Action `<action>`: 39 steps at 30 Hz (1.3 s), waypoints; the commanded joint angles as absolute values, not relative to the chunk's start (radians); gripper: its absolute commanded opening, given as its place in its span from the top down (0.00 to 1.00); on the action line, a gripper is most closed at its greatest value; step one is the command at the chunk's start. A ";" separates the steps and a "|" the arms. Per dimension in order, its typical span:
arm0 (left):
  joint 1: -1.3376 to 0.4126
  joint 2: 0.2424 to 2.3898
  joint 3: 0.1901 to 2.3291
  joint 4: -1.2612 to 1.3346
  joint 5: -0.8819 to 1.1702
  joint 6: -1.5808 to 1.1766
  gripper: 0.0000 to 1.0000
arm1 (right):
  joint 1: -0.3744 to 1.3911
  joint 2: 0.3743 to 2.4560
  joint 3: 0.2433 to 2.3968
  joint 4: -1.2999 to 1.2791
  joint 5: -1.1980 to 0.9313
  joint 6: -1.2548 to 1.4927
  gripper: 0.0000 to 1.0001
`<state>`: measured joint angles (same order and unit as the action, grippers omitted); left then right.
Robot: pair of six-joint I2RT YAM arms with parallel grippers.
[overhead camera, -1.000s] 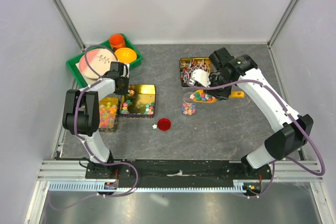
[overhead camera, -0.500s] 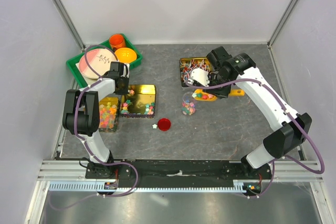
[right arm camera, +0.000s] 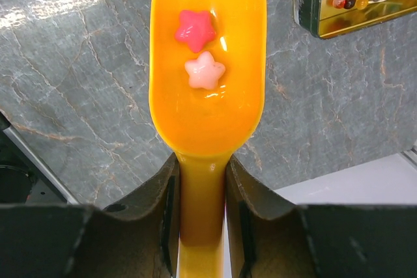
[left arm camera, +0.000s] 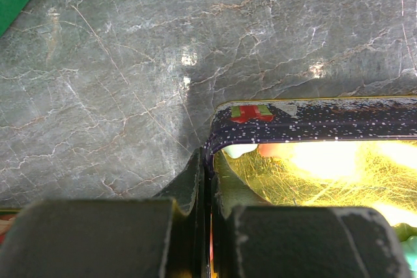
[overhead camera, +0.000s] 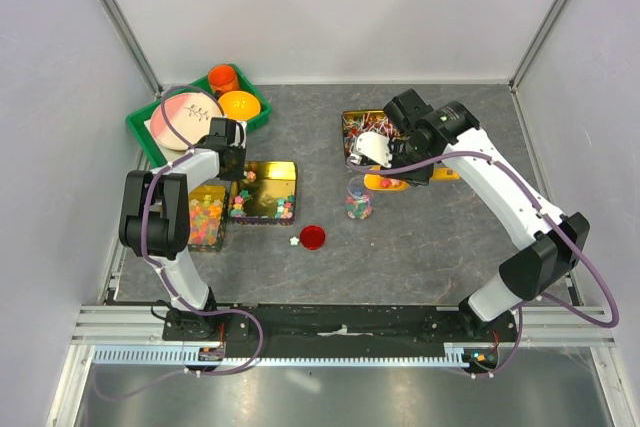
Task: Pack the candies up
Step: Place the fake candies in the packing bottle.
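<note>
My right gripper [right arm camera: 201, 180] is shut on the handle of an orange scoop [right arm camera: 207, 105]. Two star candies, one red-pink [right arm camera: 194, 28] and one pale pink [right arm camera: 205, 71], lie in its bowl. In the top view the scoop [overhead camera: 384, 183] hangs just above and to the right of a small clear jar [overhead camera: 358, 205] holding mixed candies, with my right gripper [overhead camera: 412, 173] behind it. My left gripper [left arm camera: 210, 180] is shut on the dark speckled wall of the gold tin [left arm camera: 313, 116]. In the top view, pastel candies [overhead camera: 268, 211] lie along the near edge of the gold tin [overhead camera: 270, 169].
A red lid [overhead camera: 313, 237] and a loose white star [overhead camera: 294, 241] lie in front of the gold tin. A lollipop tin [overhead camera: 362, 127] stands behind the scoop. A tin of coloured pieces [overhead camera: 205, 219] sits at the left. A green tray [overhead camera: 148, 137] holds a plate, cup and bowl.
The scoop carried a heap of candies a second ago and now holds only two. My right gripper has shifted slightly left and back. The left arm has not moved.
</note>
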<state>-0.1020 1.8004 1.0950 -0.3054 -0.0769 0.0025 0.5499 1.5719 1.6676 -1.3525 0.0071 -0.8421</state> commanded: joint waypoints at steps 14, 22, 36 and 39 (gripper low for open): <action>-0.095 1.821 1.124 -0.225 -0.089 -0.017 0.98 | 0.655 1.589 1.718 -1.456 0.184 -0.812 1.00; -0.095 1.819 1.123 -0.225 -0.089 -0.017 0.99 | 0.696 1.592 1.735 -1.456 0.255 -0.801 1.00; -0.095 1.816 1.121 -0.225 -0.057 -0.020 0.99 | 0.813 1.644 1.946 -1.453 0.244 -0.769 1.00; -0.095 1.816 1.123 -0.225 -0.040 -0.018 0.98 | 0.883 1.701 1.989 -1.414 0.279 -0.752 1.00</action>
<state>-0.1013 1.8038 1.0988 -0.3042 -0.0689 0.0025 0.8066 1.6394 1.9102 -1.3617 0.2447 -0.7910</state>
